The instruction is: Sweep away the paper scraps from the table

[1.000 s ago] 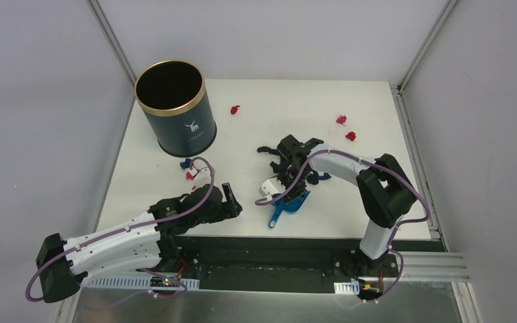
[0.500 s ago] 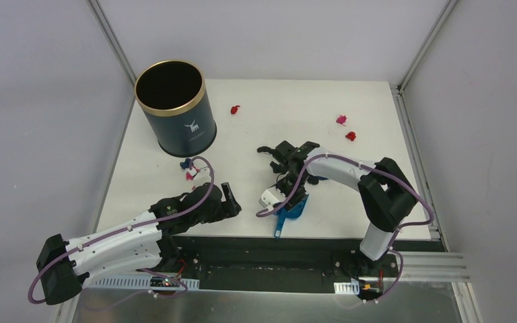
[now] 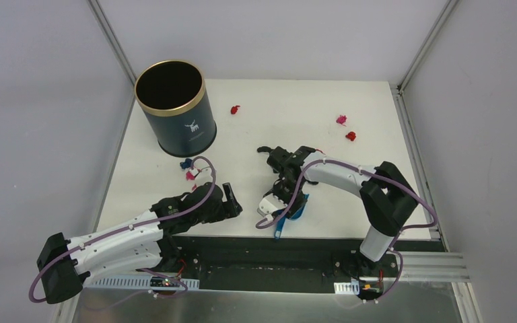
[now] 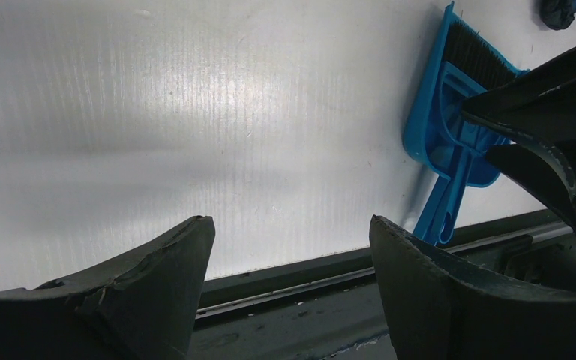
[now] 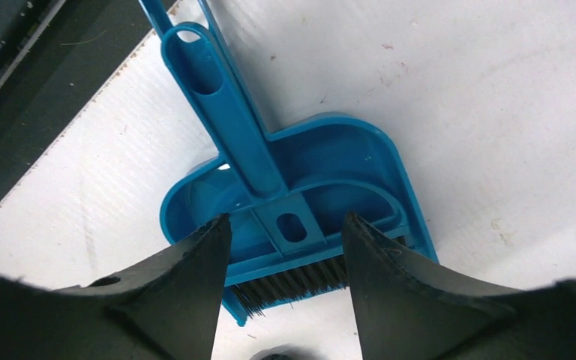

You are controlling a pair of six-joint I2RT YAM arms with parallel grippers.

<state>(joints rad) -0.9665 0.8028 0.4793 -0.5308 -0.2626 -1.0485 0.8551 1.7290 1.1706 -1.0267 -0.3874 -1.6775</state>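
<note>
Bearing surface: the table (image 3: 289, 108), white, with a black rail (image 3: 256, 243) along the front; everything below sat on it.
Bin: dark navy bin (image 3: 183, 131) with a gold rim, upright at the far-left corner.
Left tool: left gripper (image 4: 286, 225) spread wide with nothing between the fingers, low over the front-left of the table, near the rail.
Right tool: right gripper (image 5: 285, 219) spread, pointing down over the pan set. Its fingers sat either side of the brush neck with a gap showing on both sides, so it was not pinching.
Dustpan: blue dustpan (image 5: 360, 172) lay flat near the front edge, about centre, handle toward the rail.
Brush: blue brush (image 5: 229, 120) nested in the dustpan, black bristles at the end away from the rail.
Scraps: paper scraps (image 3: 351, 136) lay loose on the table.
- red bit (image 3: 235, 109): far side, right of the bin
- magenta bit (image 3: 341, 120): far right, with another red one just beside it
- blue-and-pink cluster (image 3: 188, 168): just in front of the bin
- black bit (image 3: 264, 149): near the right gripper, on its far side
</note>
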